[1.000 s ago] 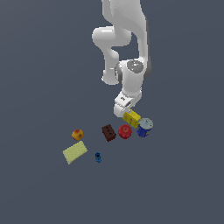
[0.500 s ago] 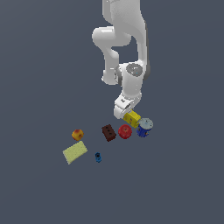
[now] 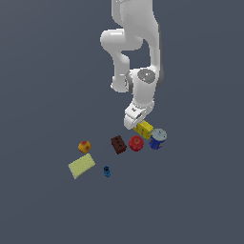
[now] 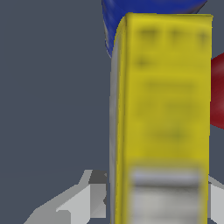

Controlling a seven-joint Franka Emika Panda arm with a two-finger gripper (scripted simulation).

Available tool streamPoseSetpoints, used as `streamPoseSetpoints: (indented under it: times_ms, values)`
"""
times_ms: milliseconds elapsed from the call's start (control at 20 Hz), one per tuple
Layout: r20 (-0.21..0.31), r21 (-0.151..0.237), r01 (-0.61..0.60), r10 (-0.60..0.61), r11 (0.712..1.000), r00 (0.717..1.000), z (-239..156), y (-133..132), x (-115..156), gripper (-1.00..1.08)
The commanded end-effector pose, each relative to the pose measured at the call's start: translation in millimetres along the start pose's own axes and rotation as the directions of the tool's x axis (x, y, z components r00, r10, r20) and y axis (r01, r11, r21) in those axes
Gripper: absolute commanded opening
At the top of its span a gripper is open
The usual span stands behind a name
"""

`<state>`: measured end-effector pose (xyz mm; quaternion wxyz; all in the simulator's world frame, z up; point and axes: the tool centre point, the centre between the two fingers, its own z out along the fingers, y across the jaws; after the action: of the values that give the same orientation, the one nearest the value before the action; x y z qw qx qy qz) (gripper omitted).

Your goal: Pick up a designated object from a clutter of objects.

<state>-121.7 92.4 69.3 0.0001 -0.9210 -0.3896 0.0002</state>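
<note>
The long yellow box [image 3: 144, 129] with a white-grey end lies on the floor in the clutter, between my gripper and the blue-white can [image 3: 157, 138]. My gripper [image 3: 135, 124] is down at the box's end. In the wrist view the box [image 4: 162, 109] fills the space between my two fingers [image 4: 87, 201], and both fingers lie against its sides. The gripper [image 4: 159, 205] looks shut on the box. The can [image 4: 148, 8] shows beyond the box's far end and a red round fruit [image 4: 218, 92] is beside it.
The red fruit [image 3: 136, 142] and a dark-brown block [image 3: 118, 144] lie close to the box. An orange-red fruit [image 3: 84, 146], a pale-yellow pad [image 3: 81, 166] and a tiny blue piece [image 3: 106, 171] lie further to the exterior view's left.
</note>
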Motion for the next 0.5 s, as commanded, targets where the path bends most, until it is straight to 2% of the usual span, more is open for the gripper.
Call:
streamPoseSetpoints:
  times_ms: [0, 450]
  values:
    - [0.000, 0.000, 0.000, 0.000, 1.000, 1.000, -0.2, 0.0, 0.0, -1.00]
    - [0.000, 0.000, 0.000, 0.000, 1.000, 1.000, -17.3, -1.1, 1.7, -1.00]
